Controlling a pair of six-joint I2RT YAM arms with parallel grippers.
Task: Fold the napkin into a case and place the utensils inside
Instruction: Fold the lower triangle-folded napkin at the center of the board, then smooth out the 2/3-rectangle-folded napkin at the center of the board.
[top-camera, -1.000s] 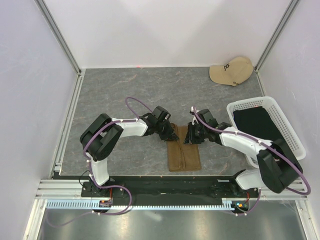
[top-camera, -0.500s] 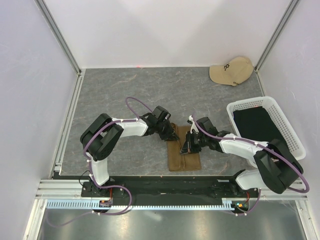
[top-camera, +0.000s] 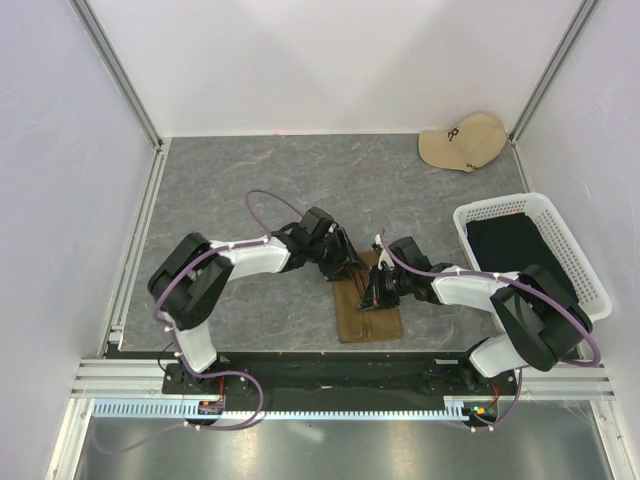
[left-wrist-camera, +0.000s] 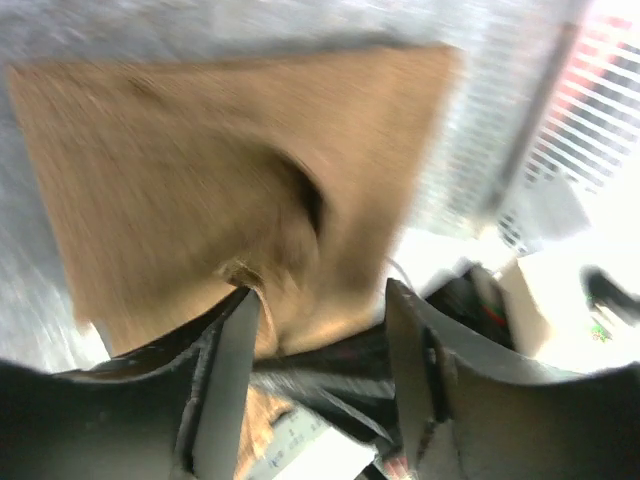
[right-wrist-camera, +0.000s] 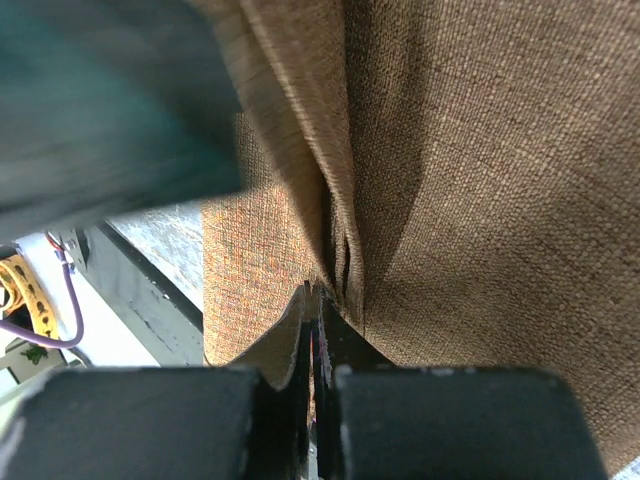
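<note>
Top external view: the olive-brown napkin (top-camera: 368, 312) lies on the grey table (top-camera: 230, 190), low in the centre of the frame, just ahead of the arm bases. It is folded into a narrow upright rectangle. A lengthwise crease runs down its middle.

Left gripper (top-camera: 349, 268): positioned at the upper left corner of the napkin. In the left wrist view the two fingers (left-wrist-camera: 228, 370) stand apart. The brown cloth fills the frame above them and also shows in the gap between them. That view is motion-blurred, so contact between the finger pads and the cloth cannot be confirmed.

Right gripper (top-camera: 372, 297): positioned over the upper middle of the napkin, on the crease line, close to the left gripper but apart from it. In the right wrist view the fingers are pressed together with no gap. Their tips sit at the lower end of a raised lengthwise fold in the cloth, where one layer overlaps another. Whether a thin edge of cloth is nipped between the tips cannot be told.

Other items:
- White plastic mesh basket (top-camera: 592, 275): right side of the frame, beside the right arm. It holds black fabric (top-camera: 512, 250).
- Beige baseball cap (top-camera: 462, 140): upper right corner of the table, well apart from the napkin.
</note>
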